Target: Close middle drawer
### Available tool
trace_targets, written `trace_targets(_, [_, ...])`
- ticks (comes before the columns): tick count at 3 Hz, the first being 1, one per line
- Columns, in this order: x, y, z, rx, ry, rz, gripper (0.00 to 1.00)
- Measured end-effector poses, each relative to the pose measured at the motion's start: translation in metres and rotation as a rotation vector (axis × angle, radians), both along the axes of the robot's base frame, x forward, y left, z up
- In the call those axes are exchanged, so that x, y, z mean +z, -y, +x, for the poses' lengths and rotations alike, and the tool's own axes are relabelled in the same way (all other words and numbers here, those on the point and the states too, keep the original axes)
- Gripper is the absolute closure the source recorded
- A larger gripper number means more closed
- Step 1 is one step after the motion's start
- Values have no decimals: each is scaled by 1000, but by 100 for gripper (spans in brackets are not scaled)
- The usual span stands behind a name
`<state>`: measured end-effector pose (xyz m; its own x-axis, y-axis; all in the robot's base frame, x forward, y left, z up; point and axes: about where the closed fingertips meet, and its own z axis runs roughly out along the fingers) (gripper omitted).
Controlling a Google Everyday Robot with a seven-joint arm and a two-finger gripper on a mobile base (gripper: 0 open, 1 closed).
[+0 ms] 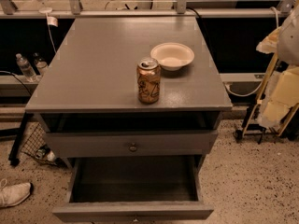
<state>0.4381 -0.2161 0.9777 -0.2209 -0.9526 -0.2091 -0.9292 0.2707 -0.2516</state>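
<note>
The middle drawer (133, 211) is pulled far out at the bottom of the camera view. Its low grey front faces me and its deep dark box (134, 180) is open and looks empty. Its knob is cut off by the bottom edge of the view. Above it, the taller-fronted grey drawer (132, 143) with a brass knob (133, 147) stands slightly out under the grey cabinet top (93, 69). My right gripper is in view at the right edge.
A tan drink can (148, 80) and a white bowl (172, 55) stand on the cabinet top. My pale right gripper and a stand are at the right. A white shoe (14, 193) and a wire basket (39, 146) are on the floor at the left, and bottles (25, 66) stand on a shelf at the left.
</note>
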Motion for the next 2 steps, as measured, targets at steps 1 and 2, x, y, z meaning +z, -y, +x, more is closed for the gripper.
trace_targets(1, [0,0,0,-1,3,2,0])
trace_targets(2, [-29,-4,-12,-37,-47,24,0])
